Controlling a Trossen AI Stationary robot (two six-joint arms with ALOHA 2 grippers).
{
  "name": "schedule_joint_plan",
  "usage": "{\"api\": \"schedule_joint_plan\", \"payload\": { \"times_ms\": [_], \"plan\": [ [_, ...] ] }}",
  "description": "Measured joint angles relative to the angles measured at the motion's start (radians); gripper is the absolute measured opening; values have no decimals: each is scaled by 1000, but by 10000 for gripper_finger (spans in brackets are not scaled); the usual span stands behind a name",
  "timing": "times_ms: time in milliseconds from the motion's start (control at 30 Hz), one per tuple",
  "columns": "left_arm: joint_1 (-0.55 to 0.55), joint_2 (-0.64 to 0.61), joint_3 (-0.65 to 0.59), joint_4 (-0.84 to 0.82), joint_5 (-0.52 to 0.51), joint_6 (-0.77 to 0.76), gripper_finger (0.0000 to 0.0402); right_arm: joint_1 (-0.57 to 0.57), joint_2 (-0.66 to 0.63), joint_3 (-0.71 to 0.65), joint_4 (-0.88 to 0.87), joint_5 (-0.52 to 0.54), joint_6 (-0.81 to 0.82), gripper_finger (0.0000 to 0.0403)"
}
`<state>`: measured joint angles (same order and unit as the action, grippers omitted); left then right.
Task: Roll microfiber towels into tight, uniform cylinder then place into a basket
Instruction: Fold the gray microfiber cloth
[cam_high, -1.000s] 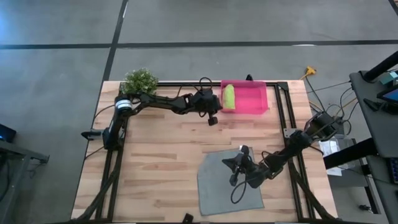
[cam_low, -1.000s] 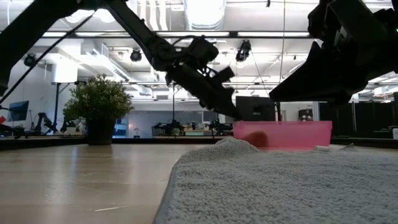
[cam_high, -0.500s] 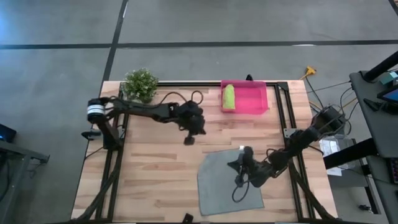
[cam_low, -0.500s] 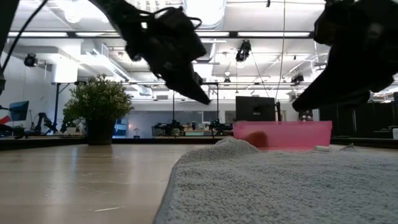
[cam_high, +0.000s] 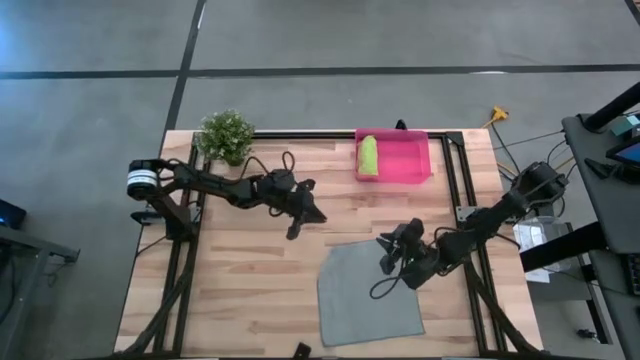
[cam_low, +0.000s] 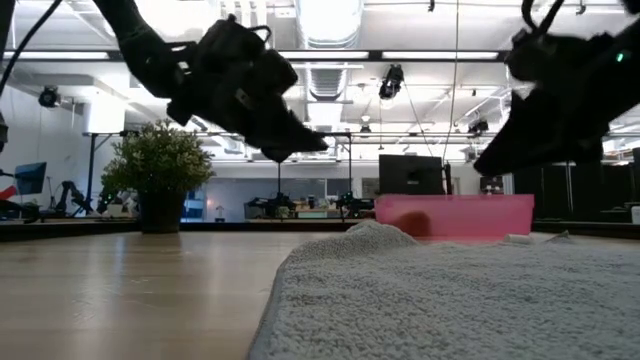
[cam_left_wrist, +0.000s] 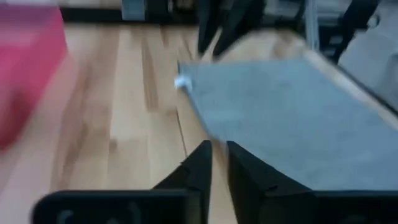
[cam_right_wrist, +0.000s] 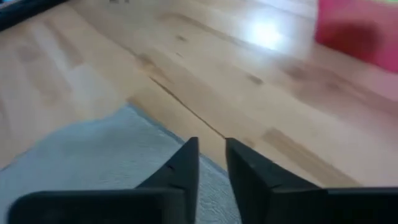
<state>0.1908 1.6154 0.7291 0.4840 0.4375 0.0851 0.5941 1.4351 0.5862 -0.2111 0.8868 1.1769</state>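
Dark fingers on your left gripper (cam_high: 293, 233) sit slightly apart, holding nothing, over bare wood; right gripper (cam_high: 386, 264) same, above the flat grey towel (cam_high: 366, 295). Green towel (cam_high: 368, 154) sits rolled in the pink basket (cam_high: 412, 158).

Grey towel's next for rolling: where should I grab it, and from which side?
Take the grey towel by its far edge, pinching a corner from above. It lies flat on the table, and both the left gripper and right gripper hover beside that edge.
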Motion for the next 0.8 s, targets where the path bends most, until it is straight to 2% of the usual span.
{"api": "schedule_joint_plan", "payload": {
  "times_ms": [133,300,467,667,800],
  "plan": [
    [-29,0,-32,147,2,-18,66,-30,77,-2,8,79,36,137],
    [-67,3,-42,165,4,78,96,-63,173,-1,44,177,-78,168],
    [-78,4,-52,212,-39,126,102,-83,234,-2,104,223,-74,168],
    [-78,4,-78,306,-156,112,102,-93,274,-1,247,253,-162,156],
    [-77,4,-87,358,-246,105,102,-95,283,-1,278,299,-189,145]
  ]
}}
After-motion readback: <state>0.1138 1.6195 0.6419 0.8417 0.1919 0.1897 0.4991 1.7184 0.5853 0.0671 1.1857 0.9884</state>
